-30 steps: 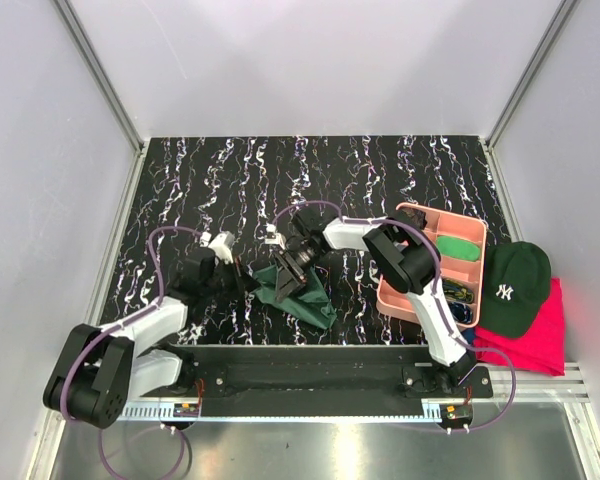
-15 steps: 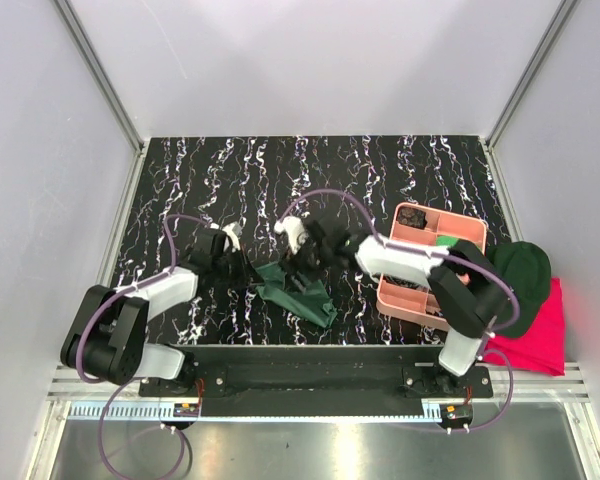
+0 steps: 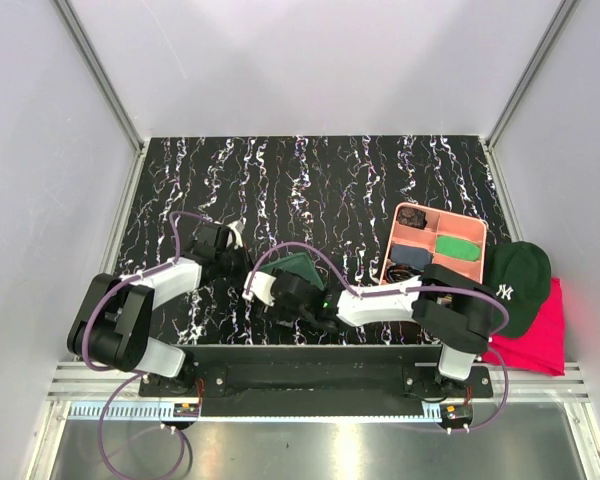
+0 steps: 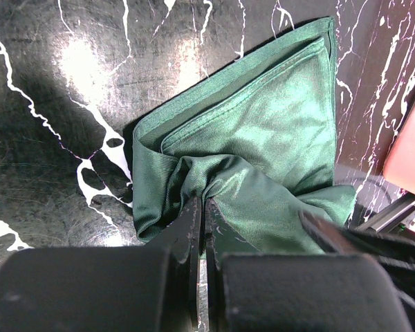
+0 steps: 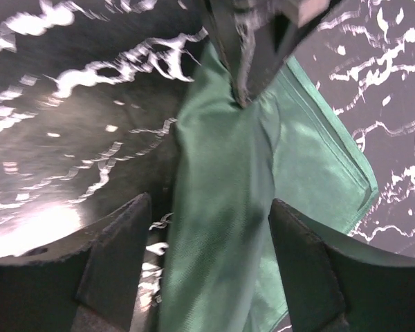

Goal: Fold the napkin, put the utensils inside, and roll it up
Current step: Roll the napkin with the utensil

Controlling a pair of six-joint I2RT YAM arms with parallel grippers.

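The dark forest-green soft cloth napkin (image 3: 302,268) lies folded and partly bunched on the black, white-veined marble-look table (image 3: 310,180), near the front edge, betw. my two arms. My left pincer (image 4: 202,207) is clamped tight on a raised ridge of it. My right pincer (image 5: 209,207) is spread wide, one finger either side of the cloth; touching or not I can't tell, view's blurred. To the right: pink plastic compartment tray (image 3: 388,255), then dark green baseball cap (image 3: 515,280) w/ white logo.

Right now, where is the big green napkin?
In the top view the napkin lies bunched near the front edge of the table, left of the pink tray, its left side pinched by the left gripper.
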